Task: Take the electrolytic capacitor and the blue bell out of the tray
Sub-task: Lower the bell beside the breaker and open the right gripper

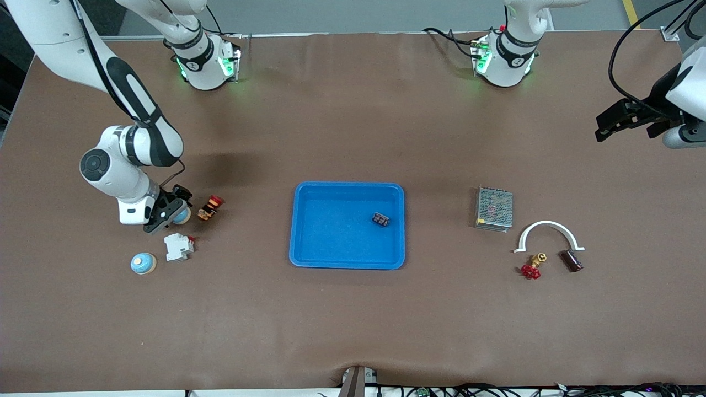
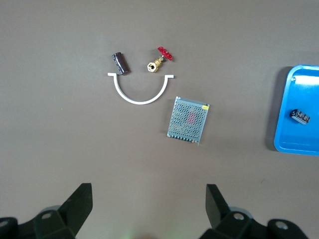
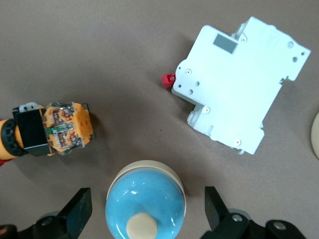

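Low at mid-left of the front view, right gripper [image 1: 168, 212] has its fingers [image 3: 75, 211] spread wide, straddling a blue bell [image 3: 145, 203] on the worktop [image 1: 353, 320], not closed on it. A second blue bell [image 1: 143, 263] sits lower left. Left gripper [image 1: 626, 121], upper right edge, fingers parted, empty. Capacitor [image 1: 572, 260], lower right beside the white arch bracket [image 1: 547, 235], long axis running diagonally.
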### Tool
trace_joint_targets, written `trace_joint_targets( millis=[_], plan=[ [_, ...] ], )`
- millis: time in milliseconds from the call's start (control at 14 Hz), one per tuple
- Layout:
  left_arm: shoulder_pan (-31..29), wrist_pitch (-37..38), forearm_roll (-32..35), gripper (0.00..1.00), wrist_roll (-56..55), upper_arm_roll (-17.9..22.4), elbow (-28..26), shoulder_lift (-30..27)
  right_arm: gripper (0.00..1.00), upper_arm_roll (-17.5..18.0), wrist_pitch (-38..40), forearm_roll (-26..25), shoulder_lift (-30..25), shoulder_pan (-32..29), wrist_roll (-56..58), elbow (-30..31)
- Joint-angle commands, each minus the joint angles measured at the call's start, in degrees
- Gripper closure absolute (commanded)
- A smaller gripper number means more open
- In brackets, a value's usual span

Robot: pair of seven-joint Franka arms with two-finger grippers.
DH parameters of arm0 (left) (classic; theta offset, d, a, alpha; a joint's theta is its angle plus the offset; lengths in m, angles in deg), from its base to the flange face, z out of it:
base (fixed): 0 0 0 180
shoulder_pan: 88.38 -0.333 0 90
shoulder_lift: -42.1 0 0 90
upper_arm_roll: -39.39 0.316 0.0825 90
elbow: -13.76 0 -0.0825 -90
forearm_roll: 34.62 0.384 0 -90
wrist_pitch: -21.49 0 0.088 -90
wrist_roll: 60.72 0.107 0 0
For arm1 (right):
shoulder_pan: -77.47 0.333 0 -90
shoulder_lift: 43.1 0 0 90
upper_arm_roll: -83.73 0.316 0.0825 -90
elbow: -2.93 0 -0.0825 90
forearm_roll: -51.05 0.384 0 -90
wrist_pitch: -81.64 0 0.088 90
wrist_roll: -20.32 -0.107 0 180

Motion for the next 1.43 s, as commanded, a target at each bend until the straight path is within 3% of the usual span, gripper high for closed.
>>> trace_joint_targets(
  millis=[0,573,859,1145,1360],
  plan=[
    [0.03,-0.05,1.02,0.00,-0.53,-0.42,0.08,-0.58,0.00,1.18,0.00,0.79,-0.71,-1.16,-0.07,0.06],
    [-0.06,0.12,0.94,0.00,-0.53,-1.13,0.08,-0.67,0.00,1.18,1.13,0.79,-4.66,5.24,-19.47,-0.12],
    [-0.15,0.30,1.02,0.00,-0.53,-1.13,0.17,-0.67,0.00,1.09,17.35,0.71,-7.74,9.12,-29.67,-7.30],
    [-0.24,0.30,0.94,0.00,-0.53,-1.13,0.17,-0.67,0.00,1.09,42.04,-0.17,-9.24,14.48,-43.45,-22.93],
    [-0.06,0.03,0.41,0.00,-0.80,-1.21,-0.09,0.21,0.00,1.09,55.50,-0.26,-9.33,19.04,-52.08,-32.69]
  ],
)
